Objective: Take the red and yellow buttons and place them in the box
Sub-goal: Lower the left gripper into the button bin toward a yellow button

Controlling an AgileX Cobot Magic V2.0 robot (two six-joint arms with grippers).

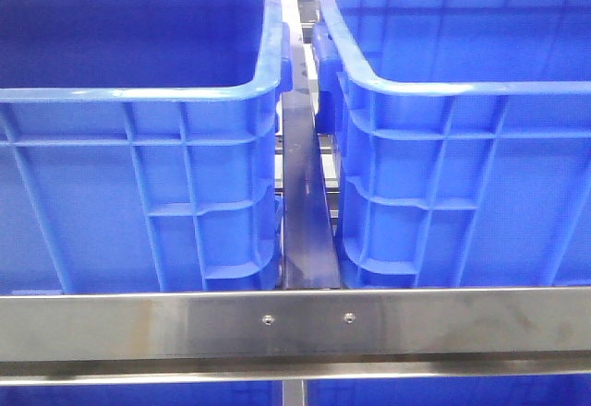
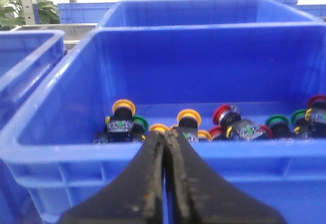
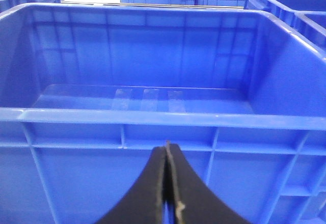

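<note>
Both grippers, left (image 2: 165,183) and right (image 3: 167,183), had jaws closed, empty. The buttons (image 2: 188,124) lay low-centre in a crate (image 2: 51,150): light, glossy, likely slippery; best pinched by the body.

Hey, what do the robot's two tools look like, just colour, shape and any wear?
Both are black. The left tool has two broad fingers tapering to a narrow tip, with rough yellowish-brown grime along the inner edges. The right tool has the same curved, tapering shape and looks cleaner, with a small pale nick low on its seam. No cables, markings or arms are visible.
</note>
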